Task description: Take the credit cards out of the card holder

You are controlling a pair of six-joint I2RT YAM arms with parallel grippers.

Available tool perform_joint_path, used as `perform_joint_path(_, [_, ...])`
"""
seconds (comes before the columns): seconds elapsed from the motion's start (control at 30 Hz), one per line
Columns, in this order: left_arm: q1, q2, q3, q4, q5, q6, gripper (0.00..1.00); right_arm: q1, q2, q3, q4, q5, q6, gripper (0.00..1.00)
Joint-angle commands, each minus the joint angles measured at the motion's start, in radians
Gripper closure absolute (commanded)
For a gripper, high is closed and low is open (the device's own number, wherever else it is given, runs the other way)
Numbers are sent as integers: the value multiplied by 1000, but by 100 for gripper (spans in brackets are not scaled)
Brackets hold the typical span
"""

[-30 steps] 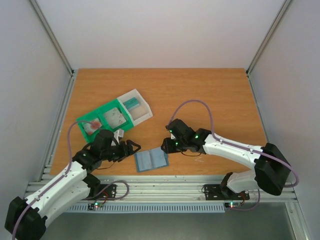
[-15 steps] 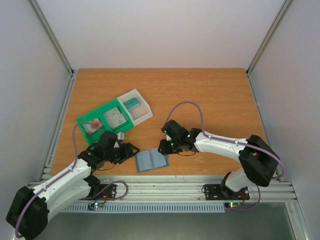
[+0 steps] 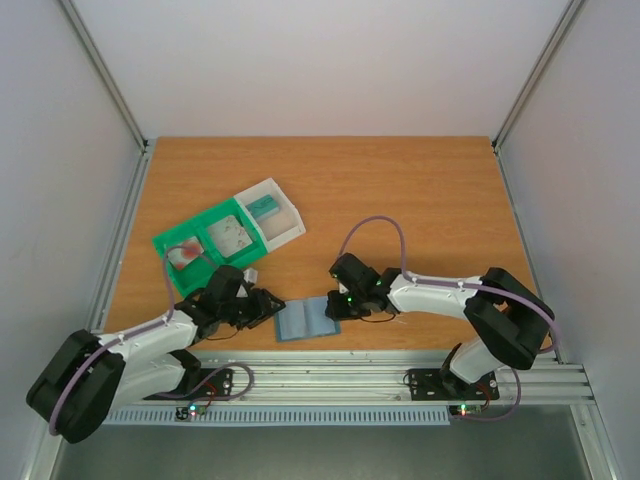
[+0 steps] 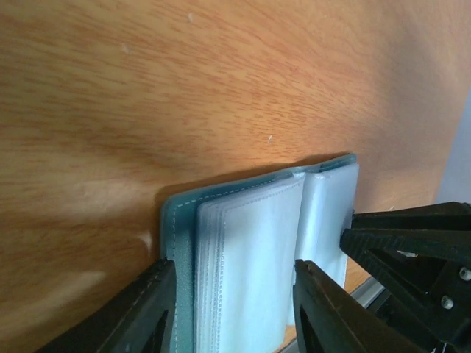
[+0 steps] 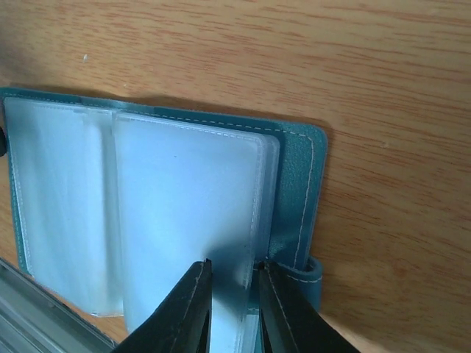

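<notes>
The slate-blue card holder lies open near the table's front edge, its frosted clear sleeves facing up. My left gripper is open, one finger on each side of the holder's left sleeve stack. At the holder's right side my right gripper is down on the sleeves' edge beside the side tab. Its jaws stand narrowly apart and pinch nothing. No credit cards show in the sleeves. A whitish card with red marks lies in the tray.
A green-and-clear compartment tray stands behind the left arm, with a teal card in its clear end. The table's aluminium front rail runs just below the holder. In the left wrist view, the right gripper's fingers are close by.
Both grippers have come down onto the holder, the left from the left and the right from above right. Both sets of jaws have narrowed.
</notes>
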Motion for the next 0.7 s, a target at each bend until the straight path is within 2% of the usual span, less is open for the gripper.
perform_joint_path(0.0, [-15, 27, -10, 169, 26, -18, 59, 4, 3, -53, 29, 23, 41, 82])
perform_joint_path(0.2, [-18, 50, -6, 215, 66, -42, 62, 5, -61, -66, -6, 53, 60, 83])
perform_joint_path(0.3, [-18, 35, -7, 218, 67, -52, 62, 18, -122, -44, -53, 53, 68, 79])
perform_joint_path(0.43, [-18, 19, -6, 169, 63, -51, 53, 50, -182, 11, -109, 48, 74, 74])
perform_joint_path(0.67, [-18, -64, -35, 118, 24, -54, 53, 100, -125, 74, -56, 23, 95, 75])
